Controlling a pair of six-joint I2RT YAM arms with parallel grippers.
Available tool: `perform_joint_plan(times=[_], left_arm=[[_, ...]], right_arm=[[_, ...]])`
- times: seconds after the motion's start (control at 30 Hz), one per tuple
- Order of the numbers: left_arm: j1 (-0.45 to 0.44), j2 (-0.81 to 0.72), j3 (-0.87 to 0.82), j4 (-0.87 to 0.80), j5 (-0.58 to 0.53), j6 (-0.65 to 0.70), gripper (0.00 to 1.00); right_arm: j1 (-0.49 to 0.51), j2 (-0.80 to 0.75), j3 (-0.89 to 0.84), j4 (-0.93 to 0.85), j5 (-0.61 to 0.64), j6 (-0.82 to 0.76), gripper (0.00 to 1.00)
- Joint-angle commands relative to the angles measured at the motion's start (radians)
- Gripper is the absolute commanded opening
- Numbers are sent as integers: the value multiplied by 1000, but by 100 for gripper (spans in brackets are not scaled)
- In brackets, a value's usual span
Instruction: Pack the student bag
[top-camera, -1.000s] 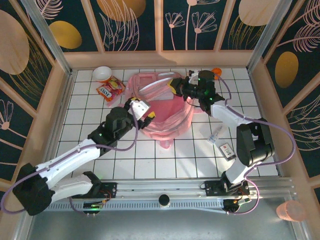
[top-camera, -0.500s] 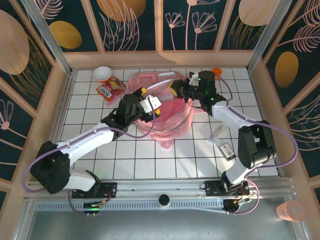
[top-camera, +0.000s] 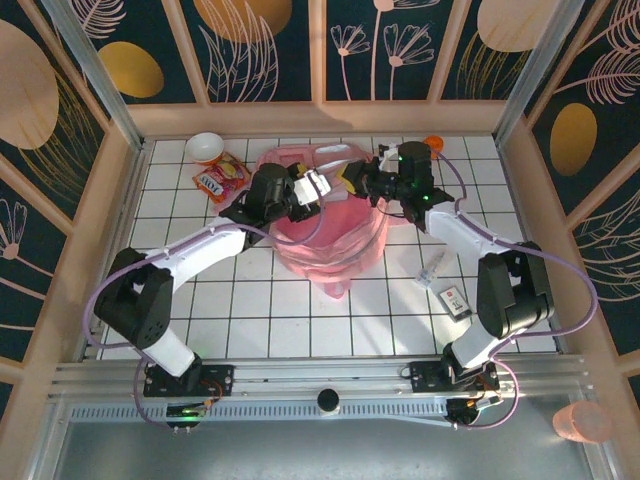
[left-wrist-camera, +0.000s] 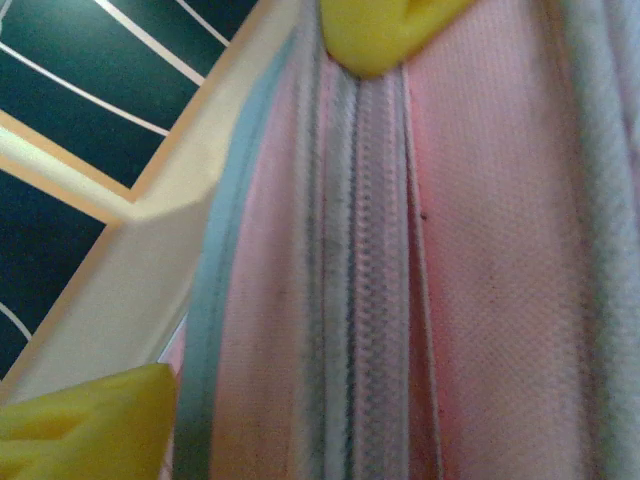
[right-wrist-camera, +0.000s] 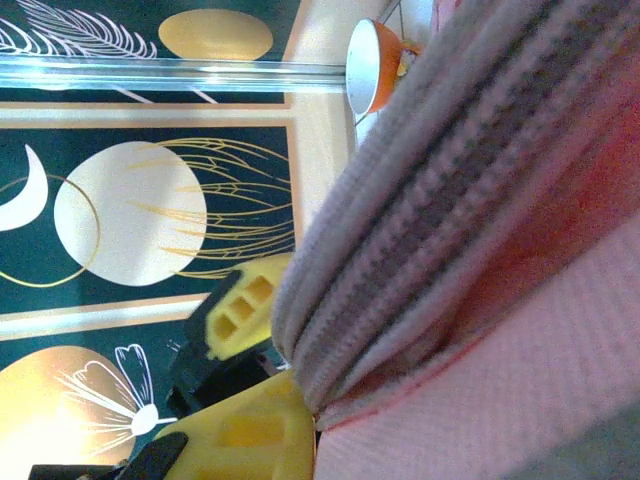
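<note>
Two grippers are on one job here: getting the mouth of the student bag (top-camera: 330, 240) open wide enough to pack. The bag lies slumped at the middle of the tiled table (top-camera: 300, 322), toward the far wall. My right gripper (top-camera: 352, 176) is clenched on the zipped rim at the bag's far edge. On that wrist's view the ribbed zip tape runs straight in between my yellow fingers (right-wrist-camera: 245, 310), so I judge this hand is the anchor, holding one lip up. My left gripper (top-camera: 316, 186) sits at the same rim just beside it. Its jaws are apart, with a yellow fingertip (left-wrist-camera: 375, 35) on either side of the zip tape, straddling the fabric without pinching it. That placement reads to me as lining up to take the opposite lip. A red snack packet (top-camera: 221, 181) and a white bowl (top-camera: 205, 147) lie just left of the bag, near enough to go in once the mouth gapes.
</note>
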Motion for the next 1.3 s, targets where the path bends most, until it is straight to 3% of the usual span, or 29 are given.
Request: perform_joint_plan(times=[0.0, 0.03, 0.17, 0.23, 0.4, 0.53, 0.7, 0.87, 1.03, 1.27], left_arm=[[10, 10, 48, -3, -15, 10, 66], [11, 8, 51, -8, -12, 6, 60], [11, -25, 50, -28, 18, -28, 14], [10, -41, 43, -32, 14, -54, 7], [10, -66, 51, -70, 3, -143, 2], [10, -68, 86, -130, 51, -245, 0], [10, -93, 82, -171, 82, -343, 0], [10, -154, 35, -173, 110, -433, 0], [10, -177, 18, -197, 117, -472, 0], [10, -186, 21, -193, 122, -470, 0]], right_arm=[[-1, -66, 15, 20, -76, -35, 3], [-2, -68, 15, 18, -75, -35, 5], [-10, -73, 10, 8, -77, -40, 9], [-17, -80, 12, -7, -77, -56, 13], [-63, -140, 18, -157, -51, -148, 35], [-154, -217, 30, -417, -20, -293, 47], [-302, -299, 55, -798, 84, -525, 50], [-440, -327, 43, -1130, 302, -714, 51], [-537, -326, -55, -1218, 409, -799, 51], [-544, -249, -124, -1147, 462, -796, 53]])
